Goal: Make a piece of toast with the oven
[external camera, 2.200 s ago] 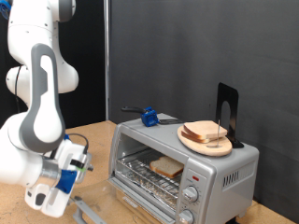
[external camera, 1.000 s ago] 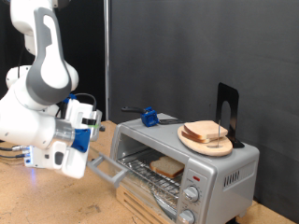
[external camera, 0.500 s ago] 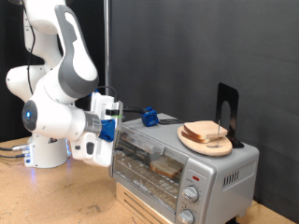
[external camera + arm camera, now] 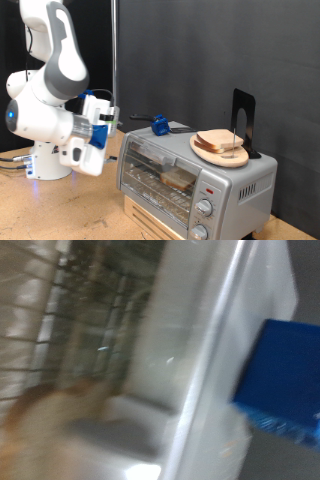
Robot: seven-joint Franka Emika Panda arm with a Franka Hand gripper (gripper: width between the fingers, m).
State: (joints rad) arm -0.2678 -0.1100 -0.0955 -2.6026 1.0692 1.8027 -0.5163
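The silver oven point(image 4: 232, 182) stands on a wooden block at the exterior view's right, with its glass door shut. The piece of toast point(image 4: 178, 179) lies on the wire rack inside and shows through the glass. My gripper point(image 4: 108, 122) hovers just off the oven's upper corner on the exterior view's left, a little apart from the door. The wrist view is blurred: it shows the glass door point(image 4: 150, 340), the rack behind it and a tan smear of toast point(image 4: 50, 425).
A round wooden plate point(image 4: 203, 150) with more bread slices point(image 4: 222, 142) sits on top of the oven. A blue object point(image 4: 158, 125) and a black stand point(image 4: 243, 118) are also up there. A blurred blue shape point(image 4: 280, 370) fills the wrist view's side. The white robot base point(image 4: 45, 160) stands at the exterior view's left.
The oven door, open and lying flat before, has been swung up and shut. The arm rose with it, then drew back a little to the exterior view's left.
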